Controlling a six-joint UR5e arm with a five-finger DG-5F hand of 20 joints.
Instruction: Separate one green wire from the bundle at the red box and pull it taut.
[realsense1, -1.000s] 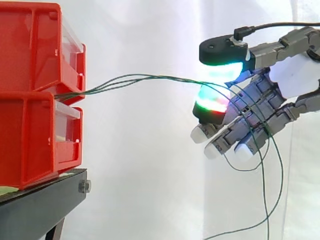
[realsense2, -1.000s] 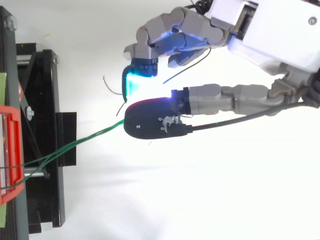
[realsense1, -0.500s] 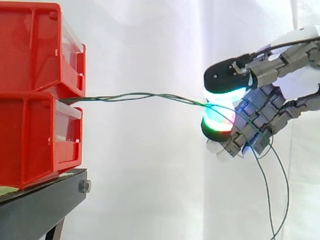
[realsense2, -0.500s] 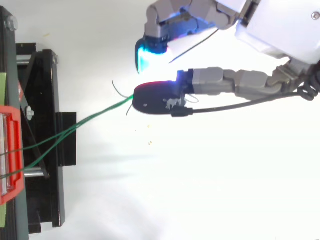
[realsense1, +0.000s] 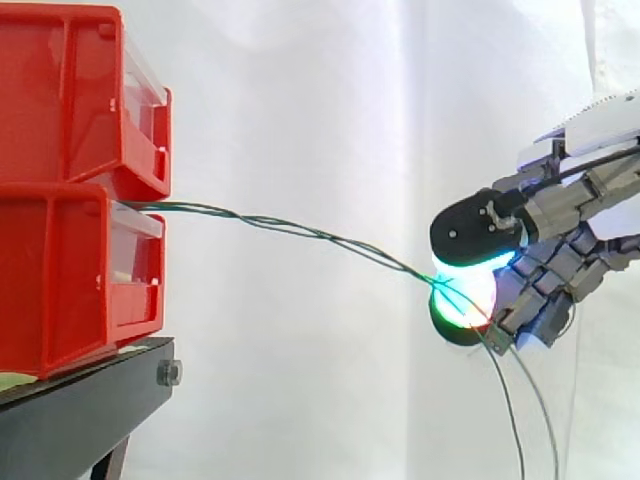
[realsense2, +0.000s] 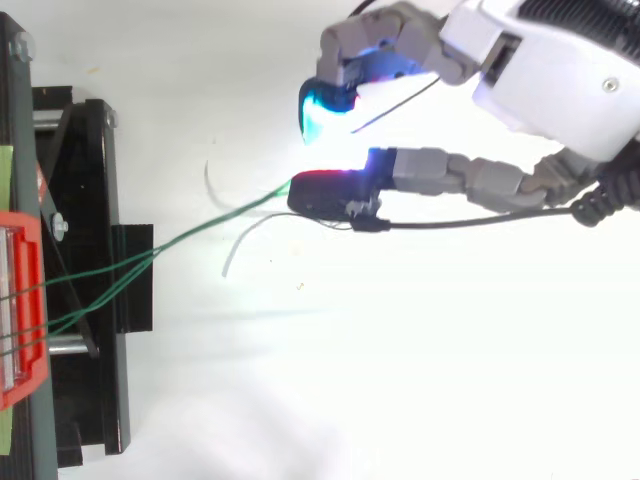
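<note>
At right centre of the side view the hand (realsense1: 560, 275) pinches twisted thin green wires (realsense1: 300, 231) between its glowing pads. They run nearly straight up-left to stacked red plastic bins (realsense1: 60, 250).

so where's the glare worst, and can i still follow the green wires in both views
Top view: the white surface below the hand is blown out, yet the green wires stay traceable from the red box to the glowing pads. Side view: light on the curtain is even and the wires read dark against it, but the pads' glow washes out the pinch spot.
</note>
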